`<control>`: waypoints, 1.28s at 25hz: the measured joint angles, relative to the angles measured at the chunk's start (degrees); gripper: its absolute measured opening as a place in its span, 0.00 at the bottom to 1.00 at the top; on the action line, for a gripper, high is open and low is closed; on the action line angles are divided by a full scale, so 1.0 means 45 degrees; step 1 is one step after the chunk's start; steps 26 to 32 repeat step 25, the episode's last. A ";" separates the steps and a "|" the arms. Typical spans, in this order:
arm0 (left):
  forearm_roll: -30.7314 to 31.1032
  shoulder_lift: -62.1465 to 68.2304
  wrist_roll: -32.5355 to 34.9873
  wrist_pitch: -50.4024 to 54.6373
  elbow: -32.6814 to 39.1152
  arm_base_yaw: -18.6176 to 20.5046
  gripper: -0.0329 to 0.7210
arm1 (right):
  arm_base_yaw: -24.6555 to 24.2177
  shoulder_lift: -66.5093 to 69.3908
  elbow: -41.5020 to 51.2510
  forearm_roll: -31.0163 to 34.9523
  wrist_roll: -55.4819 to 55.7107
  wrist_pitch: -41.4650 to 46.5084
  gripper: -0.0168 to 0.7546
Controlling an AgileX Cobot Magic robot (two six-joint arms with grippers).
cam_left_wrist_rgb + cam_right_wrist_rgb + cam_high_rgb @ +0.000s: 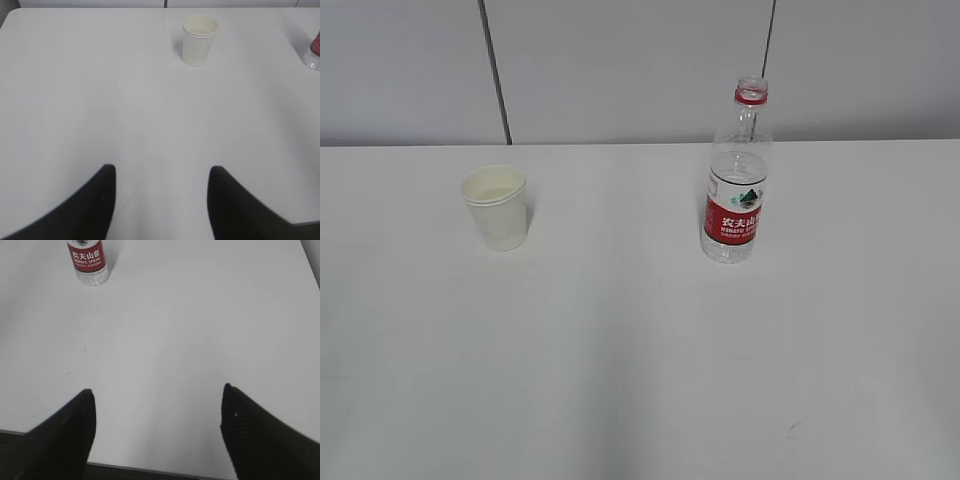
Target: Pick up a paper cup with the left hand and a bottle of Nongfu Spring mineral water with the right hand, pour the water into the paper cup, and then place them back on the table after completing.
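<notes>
1. The small white paper cup [496, 207] stands upright at the exterior view's left middle, on the plain white tabletop [640, 380].
2. The clear plastic water bottle with a red label [737, 190] (uncapped) stands upright right of centre, well apart from the cup.
3. The left gripper [161, 172] gapes wide, empty, the cup beyond it.
4. The right gripper [157, 392] gapes wide, empty, nothing between it and the bottle.

Only fingers show: the left hand [161, 200] has two matte black tapering prongs at the frame's bottom; the right hand [157, 430] likewise, its right finger [250, 435] finely ribbed.
</notes>
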 joint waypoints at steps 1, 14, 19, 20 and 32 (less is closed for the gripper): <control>0.0000 0.0000 0.0000 0.0000 0.0000 0.0011 0.54 | 0.0000 0.0000 0.0000 0.0000 0.0000 0.0000 0.76; 0.0000 0.0000 0.0000 0.0000 0.0000 0.0040 0.54 | 0.0000 0.0000 0.0000 0.0000 0.0000 0.0000 0.76; 0.0000 0.0000 0.0000 0.0000 0.0000 0.0040 0.54 | 0.0000 0.0000 0.0000 -0.0026 0.0000 0.0000 0.76; 0.0000 0.0000 0.0000 0.0000 0.0000 0.0040 0.54 | 0.0000 0.0000 0.0000 -0.0026 0.0000 0.0000 0.76; 0.0000 0.0000 0.0000 0.0000 0.0000 0.0040 0.54 | 0.0000 0.0000 0.0000 -0.0026 0.0000 0.0000 0.76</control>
